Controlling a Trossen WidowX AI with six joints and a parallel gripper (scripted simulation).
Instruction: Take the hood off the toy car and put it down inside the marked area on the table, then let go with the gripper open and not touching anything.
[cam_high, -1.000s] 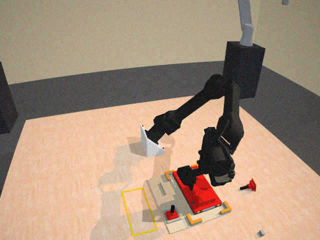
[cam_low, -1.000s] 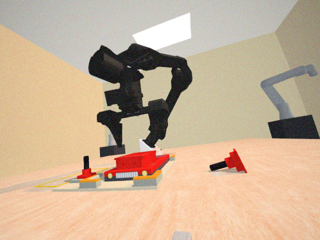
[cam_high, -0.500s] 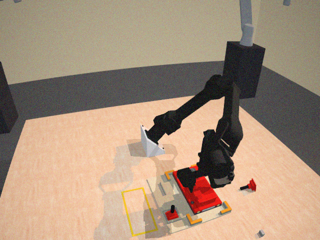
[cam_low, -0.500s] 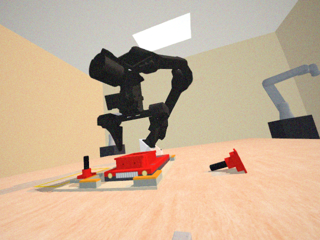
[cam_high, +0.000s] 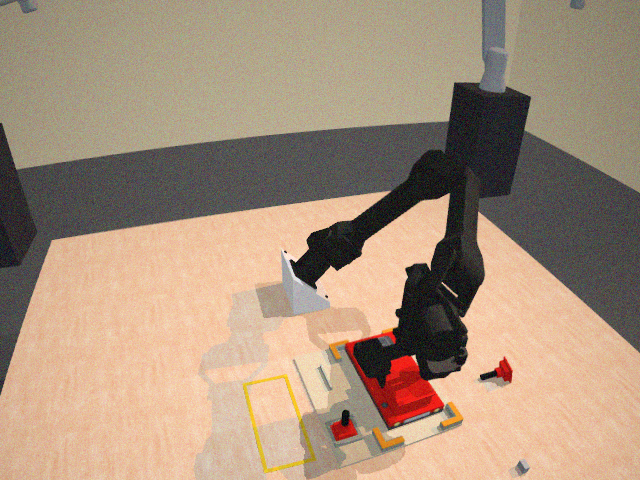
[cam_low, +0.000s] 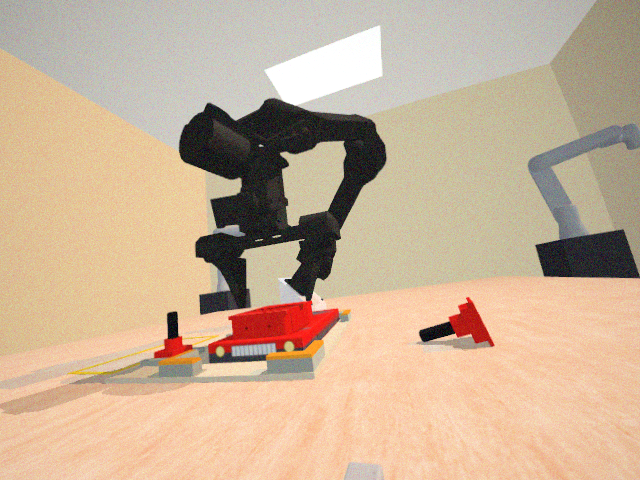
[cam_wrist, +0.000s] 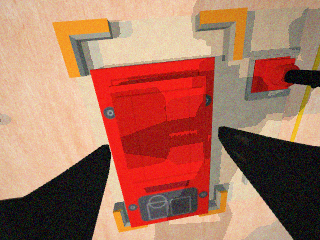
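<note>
The red toy car (cam_high: 376, 395) (cam_low: 321, 330) (cam_wrist: 103, 90) sits on a pale base plate (cam_high: 310, 372) (cam_wrist: 150, 42) between orange corner brackets. What looks like its hood is a raised red cover (cam_high: 413, 396) (cam_low: 268, 322) (cam_wrist: 145, 112) on top of the car. My gripper (cam_low: 276, 302) (cam_wrist: 165, 140) is open and empty above the car. In the wrist view its fingers stand wide on either side of the cover; contact cannot be told. The marked area is a yellow outline (cam_high: 255, 427) (cam_wrist: 299, 120) on the table beside the plate. Nothing lies in it.
A red piece with a black peg (cam_high: 343, 429) (cam_low: 173, 343) (cam_wrist: 272, 75) stands upright in a plate recess, between car and outline. A similar piece (cam_high: 504, 370) (cam_low: 470, 324) lies tilted on the table at the other side. A small grey block (cam_high: 523, 466) lies near the front.
</note>
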